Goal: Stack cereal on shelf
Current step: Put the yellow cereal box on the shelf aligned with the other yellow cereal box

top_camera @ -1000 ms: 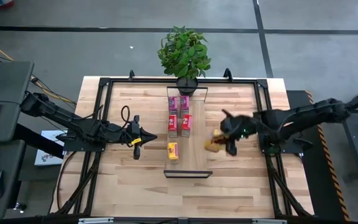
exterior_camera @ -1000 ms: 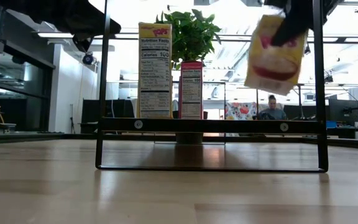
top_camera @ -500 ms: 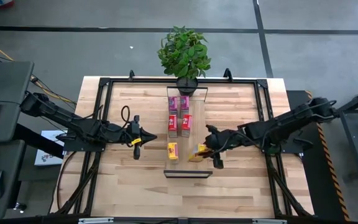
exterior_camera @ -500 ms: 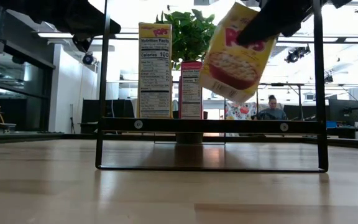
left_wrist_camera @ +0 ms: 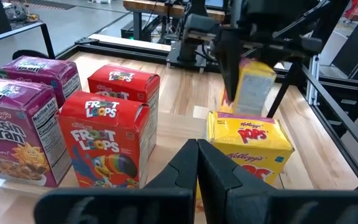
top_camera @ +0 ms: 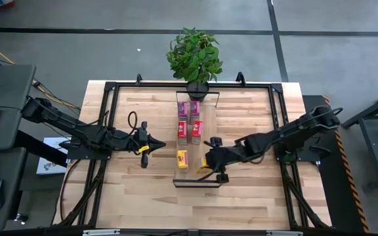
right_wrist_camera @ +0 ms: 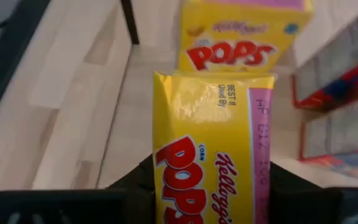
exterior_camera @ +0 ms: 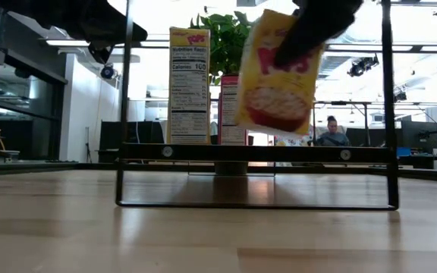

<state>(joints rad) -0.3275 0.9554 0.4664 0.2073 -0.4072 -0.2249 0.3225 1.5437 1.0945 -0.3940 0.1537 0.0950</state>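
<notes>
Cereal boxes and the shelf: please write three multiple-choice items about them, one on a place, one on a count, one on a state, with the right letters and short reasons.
1. Where is the yellow box carried by the right end effector?
A. above the shelf
B. on the floor
C. beside the plant pot

2. How many boxes stand on the shelf?
A. two
B. five
C. eight

3. The left end effector is:
A. holding a red box
B. shut, holding nothing
C. wide open

Answers:
1. A: the carried yellow box in the right end effector hangs above the shelf.
2. B: two purple, two red, one standing yellow box.
3. B: the left end effector has its fingers together, empty.
</notes>
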